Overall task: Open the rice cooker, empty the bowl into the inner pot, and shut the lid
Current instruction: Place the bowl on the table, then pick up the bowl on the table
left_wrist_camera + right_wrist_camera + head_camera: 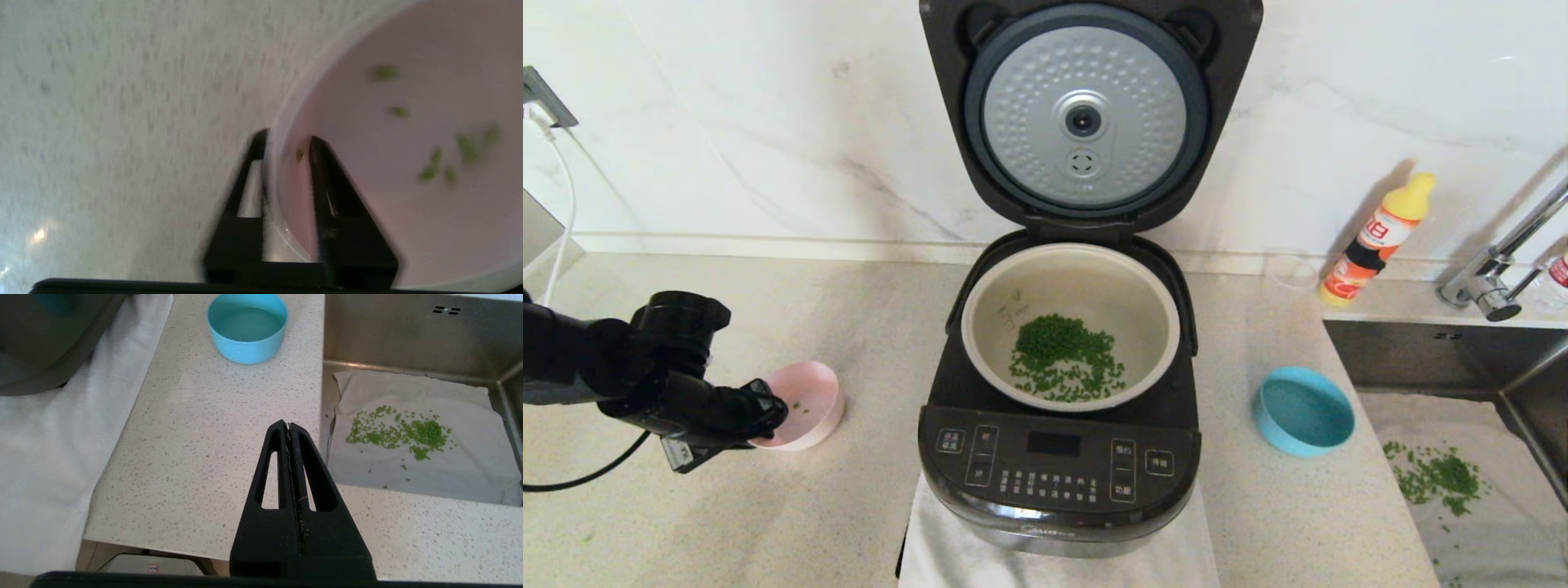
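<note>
The rice cooker (1059,457) is being shown at the middle of the counter (849,506), standing on a white cloth (947,555), and the lid (1086,114) is being held fully upright against the marble wall, its dimpled silver underside turned toward the camera. The inner pot (1070,335) is seated in the cooker's body, and a heap of small green pieces (1066,359) is lying on its floor.

To the left of the cooker, the pink bowl (805,406) is being gripped by the left gripper (768,412) low over the counter; whether it is touching the surface cannot be told. In the left wrist view the bowl's wall (282,171) is being pinched between the two fingers (322,196), one inside and one outside, and only a few green bits (433,163) are clinging to the inside.

On the cooker's right, a blue bowl (1303,411) is sitting empty on the counter near the sink (1462,457). More green pieces (400,430) are scattered over a cloth (449,469) in the sink. The right gripper (289,426) is being held over the counter's front edge, its fingers pressed together on nothing.
</note>
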### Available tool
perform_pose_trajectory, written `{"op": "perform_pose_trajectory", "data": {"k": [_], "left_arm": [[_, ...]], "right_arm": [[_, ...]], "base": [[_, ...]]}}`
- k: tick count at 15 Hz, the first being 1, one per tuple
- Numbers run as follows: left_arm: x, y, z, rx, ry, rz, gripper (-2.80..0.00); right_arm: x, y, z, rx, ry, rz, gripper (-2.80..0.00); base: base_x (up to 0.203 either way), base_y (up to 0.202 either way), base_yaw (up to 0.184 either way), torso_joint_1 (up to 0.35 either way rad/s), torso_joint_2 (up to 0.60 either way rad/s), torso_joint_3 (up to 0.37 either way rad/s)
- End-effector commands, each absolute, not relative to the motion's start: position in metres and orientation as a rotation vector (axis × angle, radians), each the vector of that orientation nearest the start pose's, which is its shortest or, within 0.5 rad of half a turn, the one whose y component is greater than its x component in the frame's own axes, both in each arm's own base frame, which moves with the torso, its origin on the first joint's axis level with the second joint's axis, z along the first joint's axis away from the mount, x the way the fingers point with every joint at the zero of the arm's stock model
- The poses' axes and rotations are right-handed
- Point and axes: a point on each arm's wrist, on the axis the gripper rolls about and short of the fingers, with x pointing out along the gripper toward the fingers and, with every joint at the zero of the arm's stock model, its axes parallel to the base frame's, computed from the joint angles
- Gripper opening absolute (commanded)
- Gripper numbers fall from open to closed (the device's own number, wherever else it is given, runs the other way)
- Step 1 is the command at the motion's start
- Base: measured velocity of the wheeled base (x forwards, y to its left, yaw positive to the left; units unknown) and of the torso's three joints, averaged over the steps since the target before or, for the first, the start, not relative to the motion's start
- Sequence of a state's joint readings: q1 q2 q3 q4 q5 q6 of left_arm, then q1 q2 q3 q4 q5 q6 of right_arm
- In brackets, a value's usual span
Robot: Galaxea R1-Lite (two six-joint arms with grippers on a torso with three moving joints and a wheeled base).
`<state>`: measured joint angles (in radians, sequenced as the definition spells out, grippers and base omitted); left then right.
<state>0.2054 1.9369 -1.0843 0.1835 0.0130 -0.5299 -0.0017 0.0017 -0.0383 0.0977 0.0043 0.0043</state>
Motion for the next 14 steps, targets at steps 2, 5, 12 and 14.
{"op": "perform_pose_trajectory", "data": {"k": [2, 5, 12, 14], "left_arm": [[0.322, 0.071, 0.130, -0.591, 0.890, 0.459, 0.00], [0.304, 0.067, 0.177, -0.590, 0.752, 0.401, 0.00], [0.284, 0.058, 0.279, -0.268, 0.367, 0.181, -2.80], [0.271, 0.043, 0.305, -0.224, 0.217, 0.078, -2.80]], "right_arm": [[-0.026, 0.000, 0.076, 0.005, 0.061, 0.003, -2.80], [-0.026, 0.000, 0.076, 0.005, 0.061, 0.003, -2.80], [-0.026, 0.000, 0.076, 0.005, 0.061, 0.003, -2.80], [-0.026, 0.000, 0.076, 0.005, 0.061, 0.003, -2.80]], "base": [[0.000, 0.000, 0.000, 0.000, 0.00, 0.000], [0.000, 0.000, 0.000, 0.000, 0.00, 0.000], [0.000, 0.000, 0.000, 0.000, 0.00, 0.000], [0.000, 0.000, 0.000, 0.000, 0.00, 0.000]]}}
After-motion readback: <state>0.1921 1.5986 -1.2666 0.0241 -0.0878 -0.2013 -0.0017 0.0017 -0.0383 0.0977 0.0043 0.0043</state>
